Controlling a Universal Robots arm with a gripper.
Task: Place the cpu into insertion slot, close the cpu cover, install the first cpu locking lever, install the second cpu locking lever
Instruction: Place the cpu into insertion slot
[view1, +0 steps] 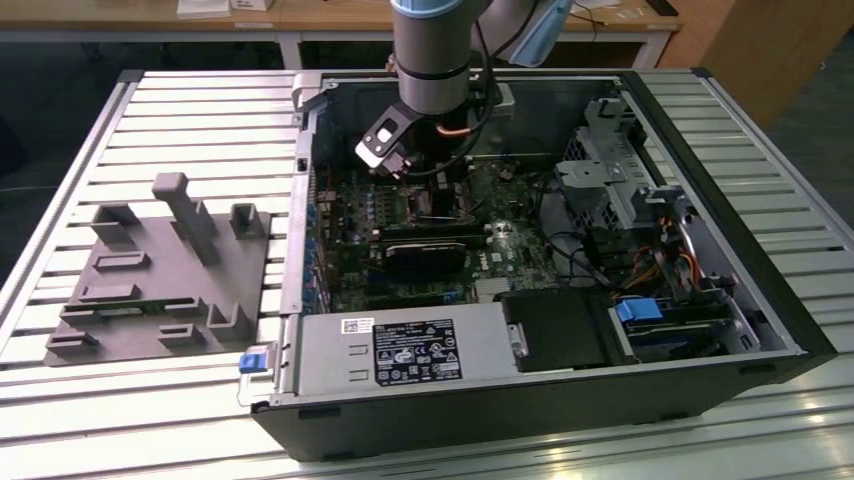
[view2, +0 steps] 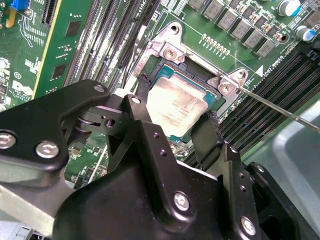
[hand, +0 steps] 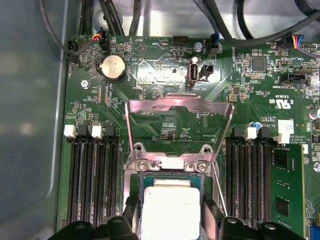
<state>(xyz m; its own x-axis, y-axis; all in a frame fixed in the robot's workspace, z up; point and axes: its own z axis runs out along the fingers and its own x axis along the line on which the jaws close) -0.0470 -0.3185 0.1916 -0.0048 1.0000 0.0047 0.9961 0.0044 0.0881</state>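
The cpu (view2: 177, 105), a pale silvery square chip, lies level in or just over the insertion slot (view2: 195, 64), whose dark edge shows beyond it. My gripper (view2: 175, 117) straddles the chip, one black finger (view2: 142, 97) against one edge and the other against the opposite edge; it is open. In the first wrist view the cpu (hand: 170, 210) sits between the same fingers (hand: 131, 212). The cpu cover (hand: 180, 103), a silvery frame with a large window, is swung open and lies back on the green board. A thin metal locking lever (hand: 218, 192) stands loose beside the slot. In the exterior view the gripper (view1: 430, 195) is low inside the case.
Long black memory slots (hand: 92, 185) flank the socket on both sides. A memory module sits just in front of the socket. A power supply (view1: 400, 350) fills the case's front, with drive bays and cables (view1: 627, 190) on the exterior view's right. A grey fixture (view1: 160, 270) lies outside, left.
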